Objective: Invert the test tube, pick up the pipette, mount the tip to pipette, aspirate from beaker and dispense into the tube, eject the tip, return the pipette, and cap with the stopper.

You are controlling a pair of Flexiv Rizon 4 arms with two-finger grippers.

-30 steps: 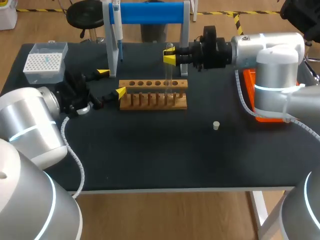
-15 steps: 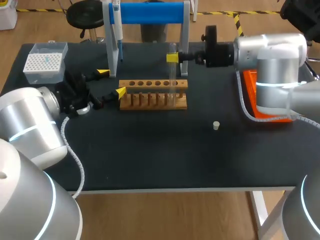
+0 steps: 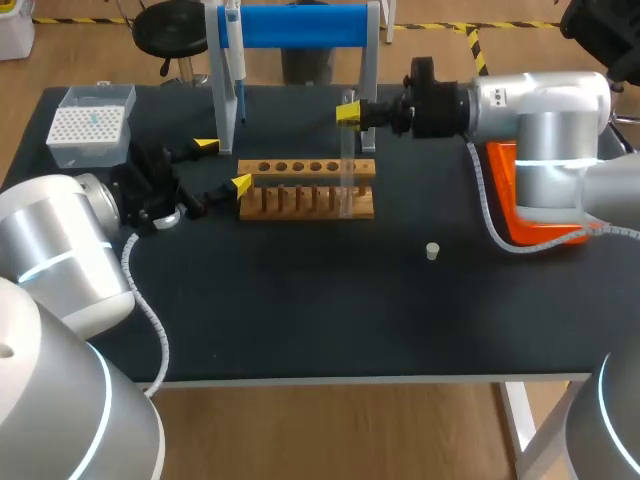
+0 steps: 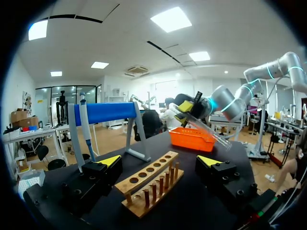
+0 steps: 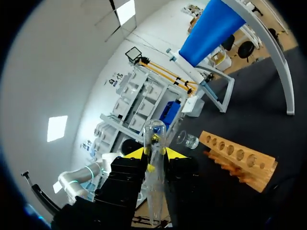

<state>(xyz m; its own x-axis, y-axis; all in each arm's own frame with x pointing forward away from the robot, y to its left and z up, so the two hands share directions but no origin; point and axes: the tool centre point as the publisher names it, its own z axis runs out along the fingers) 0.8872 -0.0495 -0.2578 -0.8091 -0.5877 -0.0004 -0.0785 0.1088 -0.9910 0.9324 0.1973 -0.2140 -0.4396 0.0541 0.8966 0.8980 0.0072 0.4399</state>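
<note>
The test tube (image 3: pixel 346 165) is thin clear glass, so probably light, slippery and easy to break; I think it is best taken near its upper end with gentle pressure. The right gripper (image 3: pixel 348 113) is clenched narrowly on it there, above the right end of the wooden rack (image 3: pixel 300 168). The left gripper (image 3: pixel 222 165) stands wide open and holds nothing.

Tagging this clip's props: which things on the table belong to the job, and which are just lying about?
Job: test tube, held by the right gripper; pipette on its blue stand; tip box; beaker; stopper; wooden rack.
Lying about: orange tray, with no clear role seen here.
</note>
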